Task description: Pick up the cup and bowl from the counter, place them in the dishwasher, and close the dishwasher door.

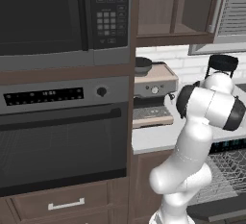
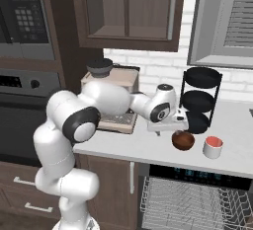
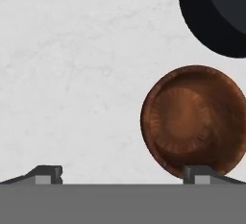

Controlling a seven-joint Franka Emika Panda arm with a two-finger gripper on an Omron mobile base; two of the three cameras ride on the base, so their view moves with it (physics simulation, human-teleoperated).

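A brown wooden bowl (image 2: pixel 183 140) sits on the pale counter (image 2: pixel 143 150), with a red cup with a white outside (image 2: pixel 213 147) just to its right. My gripper (image 2: pixel 173 127) hangs open over the counter at the bowl's left side, holding nothing. In the hand view the bowl (image 3: pixel 194 122) lies to the right, and one fingertip (image 3: pixel 202 172) overlaps its near rim. Below the counter the dishwasher (image 2: pixel 192 174) stands open with its grey wire rack (image 2: pixel 188 199) pulled out. The dark dishwasher door (image 1: pixel 218 212) lies lowered under the rack.
A black three-tier stand (image 2: pixel 200 98) rises right behind the bowl, its base (image 3: pixel 216 11) close to it. A coffee machine (image 2: pixel 111 98) stands to the left on the counter. The wall oven (image 1: pixel 62 136) and microwave (image 1: pixel 62 16) fill the far left.
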